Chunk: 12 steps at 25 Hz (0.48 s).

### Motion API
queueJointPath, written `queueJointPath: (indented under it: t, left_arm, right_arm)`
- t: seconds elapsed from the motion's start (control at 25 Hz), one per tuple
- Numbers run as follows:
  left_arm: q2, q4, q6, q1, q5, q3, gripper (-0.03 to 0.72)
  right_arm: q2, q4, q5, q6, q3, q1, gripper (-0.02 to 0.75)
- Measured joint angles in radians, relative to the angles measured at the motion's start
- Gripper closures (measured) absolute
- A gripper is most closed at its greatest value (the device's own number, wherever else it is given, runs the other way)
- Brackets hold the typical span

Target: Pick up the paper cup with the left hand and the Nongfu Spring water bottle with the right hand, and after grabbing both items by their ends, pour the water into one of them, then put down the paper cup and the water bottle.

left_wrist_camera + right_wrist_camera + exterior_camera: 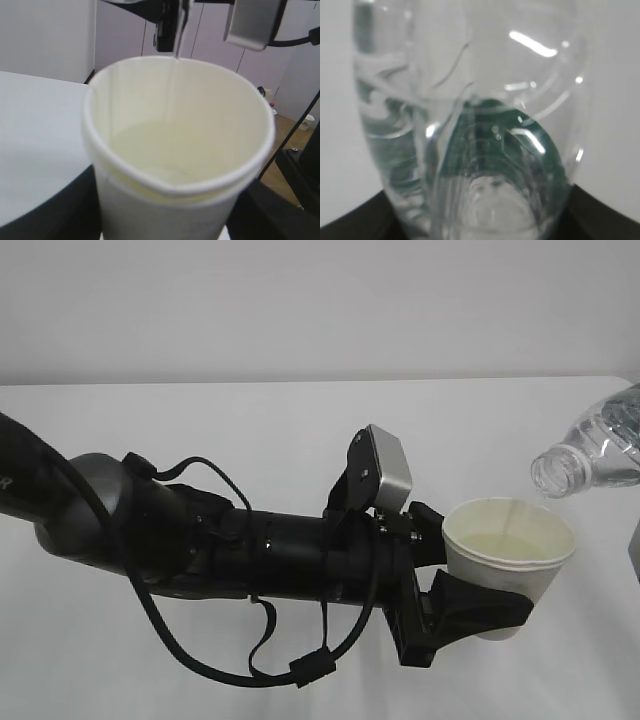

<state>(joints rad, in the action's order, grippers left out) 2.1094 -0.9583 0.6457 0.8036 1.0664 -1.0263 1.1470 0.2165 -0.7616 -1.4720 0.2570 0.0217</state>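
Nearest you, the left hand (478, 608) had its jaws clasped round the lower wall of the paper cup (508, 558), holding it upright and clear of the worktop (250, 430); that grasp sat low on thin paper, so any tightening could have buckled the wall and slopped the contents over the rim. Inside the cup, the water (160, 157) lay as a pale pool over the bottom, well below the rim; you had room left, but overfilling remained the plain risk if the tilt was kept too long. Further right and higher, the Nongfu Spring water bottle (595, 448) hung tilted, its open neck above the cup's far rim, a thin stream falling just inside that edge; a small drift of either arm could have sent it onto the worktop. The right hand (600, 215) showed only as dark jaws hugging the bottle's base; a slip there would have dropped it.
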Motion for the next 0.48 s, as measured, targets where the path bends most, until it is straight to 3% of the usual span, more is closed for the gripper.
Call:
queueJointPath:
  t: [0.48]
  left_arm:
    - [0.000, 0.000, 0.000, 0.000, 0.000, 0.000, 0.207]
  right_arm:
    - [0.000, 0.000, -0.001, 0.000, 0.000, 0.000, 0.291]
